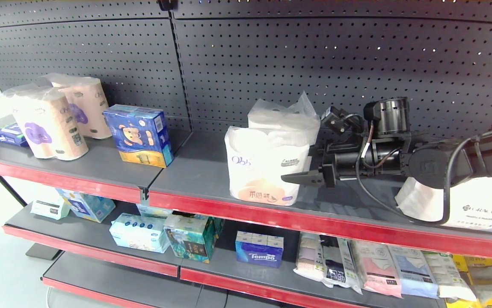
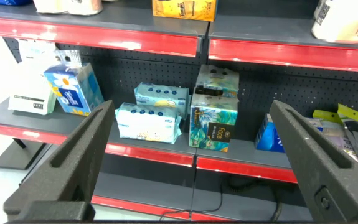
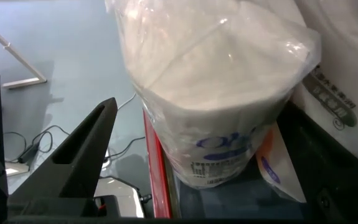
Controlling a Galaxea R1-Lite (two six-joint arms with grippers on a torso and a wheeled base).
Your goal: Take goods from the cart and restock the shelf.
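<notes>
A white toilet-paper pack stands on the upper shelf close to its red front edge. Behind it stands a second white pack. My right gripper is open at the front pack's right side. One finger lies across the pack's front face, and the other is hidden behind it. In the right wrist view the pack sits between the spread fingers of that gripper. My left gripper hangs open and holds nothing, facing the lower shelves.
Two pinkish roll packs and a blue box stand on the upper shelf's left. A large white pack lies under my right arm. Tissue boxes and flat packets fill the lower shelf. A pegboard wall backs the shelf.
</notes>
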